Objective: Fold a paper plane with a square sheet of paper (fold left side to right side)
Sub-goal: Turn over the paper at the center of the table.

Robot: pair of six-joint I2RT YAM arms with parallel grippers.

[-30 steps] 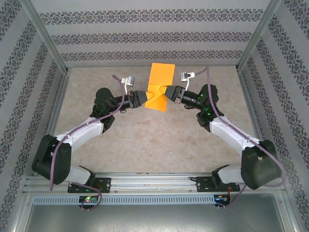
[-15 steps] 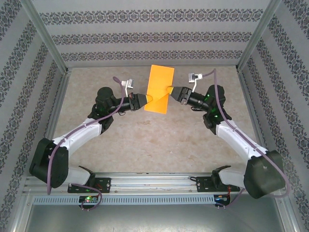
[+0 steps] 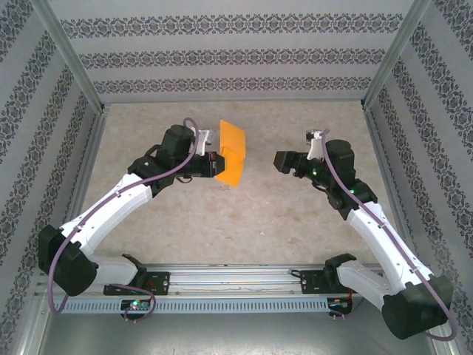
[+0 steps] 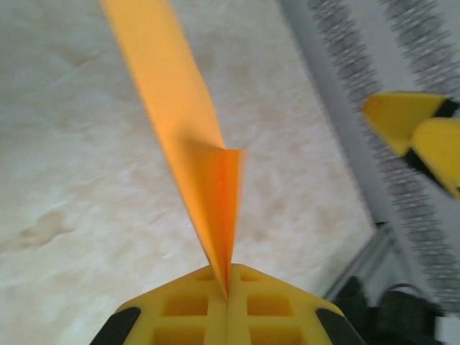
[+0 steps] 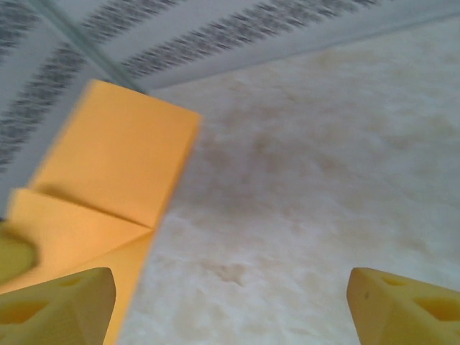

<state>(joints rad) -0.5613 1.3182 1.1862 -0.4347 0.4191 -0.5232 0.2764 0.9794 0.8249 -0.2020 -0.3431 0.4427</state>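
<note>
The orange sheet of paper [image 3: 231, 151] is folded and held up off the table, tilted on edge. My left gripper [image 3: 217, 164] is shut on its lower left part. In the left wrist view the paper [image 4: 188, 115] rises as a narrow doubled strip out of the closed yellow jaws of my left gripper [image 4: 228, 279]. My right gripper [image 3: 278, 160] stands open to the right of the sheet, apart from it. In the right wrist view the paper [image 5: 118, 162] shows a diagonal crease at the left, and the right gripper [image 5: 230, 302] has only bare table between its wide-set fingers [image 5: 68, 300].
The beige tabletop [image 3: 244, 214] lies under both arms. Patterned walls and metal frame posts [image 3: 380, 63] close in the back and sides. The right gripper's yellow fingers [image 4: 413, 126] show at the right of the left wrist view.
The right gripper let go of the paper, opened wide and drew back to the right. The left gripper closed fully on the sheet and lowered it, turning it on edge.
</note>
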